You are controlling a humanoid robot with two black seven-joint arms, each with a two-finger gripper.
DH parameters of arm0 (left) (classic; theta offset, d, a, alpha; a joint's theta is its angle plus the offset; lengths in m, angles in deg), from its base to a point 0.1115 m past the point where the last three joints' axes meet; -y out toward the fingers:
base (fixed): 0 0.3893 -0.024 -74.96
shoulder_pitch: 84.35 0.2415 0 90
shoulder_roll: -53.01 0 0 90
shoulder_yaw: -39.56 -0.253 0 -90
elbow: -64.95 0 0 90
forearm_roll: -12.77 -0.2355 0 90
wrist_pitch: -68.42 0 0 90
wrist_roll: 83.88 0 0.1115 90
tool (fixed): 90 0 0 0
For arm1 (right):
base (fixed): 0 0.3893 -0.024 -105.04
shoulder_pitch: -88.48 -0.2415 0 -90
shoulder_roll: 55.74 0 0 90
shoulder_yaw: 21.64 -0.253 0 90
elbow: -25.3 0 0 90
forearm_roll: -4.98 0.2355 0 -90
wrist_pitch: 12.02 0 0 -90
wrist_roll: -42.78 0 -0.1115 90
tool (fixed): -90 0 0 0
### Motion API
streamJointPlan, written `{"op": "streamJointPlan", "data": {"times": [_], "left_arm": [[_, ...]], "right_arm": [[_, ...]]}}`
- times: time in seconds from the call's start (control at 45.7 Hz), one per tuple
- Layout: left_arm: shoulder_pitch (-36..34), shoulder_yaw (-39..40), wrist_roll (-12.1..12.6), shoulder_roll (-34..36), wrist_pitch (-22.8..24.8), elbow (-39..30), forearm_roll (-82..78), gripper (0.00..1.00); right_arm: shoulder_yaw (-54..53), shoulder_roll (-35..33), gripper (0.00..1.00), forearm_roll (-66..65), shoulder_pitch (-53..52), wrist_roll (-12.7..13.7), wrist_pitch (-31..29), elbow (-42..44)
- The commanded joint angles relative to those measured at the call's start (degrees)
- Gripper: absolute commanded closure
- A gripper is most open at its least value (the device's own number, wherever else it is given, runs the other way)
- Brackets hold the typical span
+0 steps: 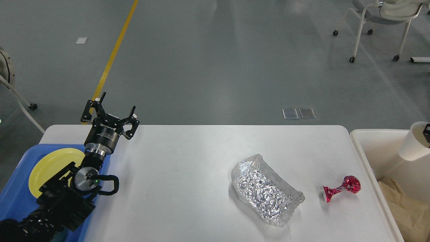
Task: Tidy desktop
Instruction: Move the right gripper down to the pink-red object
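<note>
At the far left a blue tray (13, 198) sits on the near-left corner of the desktop (188, 168), the wide white tabletop with rounded corners that fills the lower part of the view, and a yellow plate (50, 168) lies flat inside the tray. The black left arm comes in from the lower-left corner, crosses over the tray and plate, and ends in the left gripper (112, 107), which is raised above the desktop's far-left edge with its two fingers spread apart and nothing between them. The middle of the desktop is bare white surface. Right of centre lies a crumpled silver foil container (265, 190), resting on the desktop with its open side up. Just beyond it, near the right edge, a small red foil goblet (341, 189) lies tipped on its side, apart from the silver container. Past the desktop's right edge stands a cream bin (369, 148) holding brown paper (406, 205). A white paper cup (415, 141) shows tilted over the bin at the frame's right edge, with only a dark sliver of the right gripper that holds it in view.
</note>
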Motion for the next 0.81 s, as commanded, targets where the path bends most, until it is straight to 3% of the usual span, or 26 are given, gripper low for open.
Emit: {"op": "streamJointPlan", "data": {"times": [0.0, 0.131, 0.241, 0.263, 0.285, 0.328, 0.35, 0.482, 0.679, 0.788], "left_arm": [[0.0, 0.0, 0.0, 0.0, 0.0, 0.0, 0.0, 0.03], [0.0, 0.0, 0.0, 0.0, 0.0, 0.0, 0.0, 0.03], [0.0, 0.0, 0.0, 0.0, 0.0, 0.0, 0.0, 0.03], [0.0, 0.0, 0.0, 0.0, 0.0, 0.0, 0.0, 0.03], [0.0, 0.0, 0.0, 0.0, 0.0, 0.0, 0.0, 0.03], [0.0, 0.0, 0.0, 0.0, 0.0, 0.0, 0.0, 0.03], [0.0, 0.0, 0.0, 0.0, 0.0, 0.0, 0.0, 0.03], [0.0, 0.0, 0.0, 0.0, 0.0, 0.0, 0.0, 0.03], [0.0, -0.1, 0.0, 0.0, 0.0, 0.0, 0.0, 0.03], [0.0, 0.0, 0.0, 0.0, 0.0, 0.0, 0.0, 0.03]], "right_arm": [[-11.6, 1.1, 1.0, 2.4, 21.1, 0.3, 13.3, 11.9], [-22.9, 9.5, 1.0, 9.0, 42.0, 0.3, 21.0, 29.0], [-27.5, 19.7, 0.98, 13.4, 54.2, 0.2, 21.4, 49.2], [-28.1, 21.4, 0.55, 14.4, 55.4, 0.2, 21.2, 51.7], [-28.3, 22.8, 0.01, 15.4, 56.4, 0.2, 21.1, 53.1], [-28.3, 24.2, 0.05, 16.4, 57.1, 0.0, 21.5, 53.4], [-28.4, 24.6, 0.0, 16.8, 57.1, 0.1, 21.7, 53.5], [-28.7, 25.0, 0.0, 17.2, 55.5, 0.1, 21.7, 53.8], [-28.0, 26.0, 0.0, 16.9, 45.0, 0.4, 20.4, 53.6], [-24.7, 26.0, 0.0, 15.4, 37.8, 1.4, 14.0, 53.5]]}}
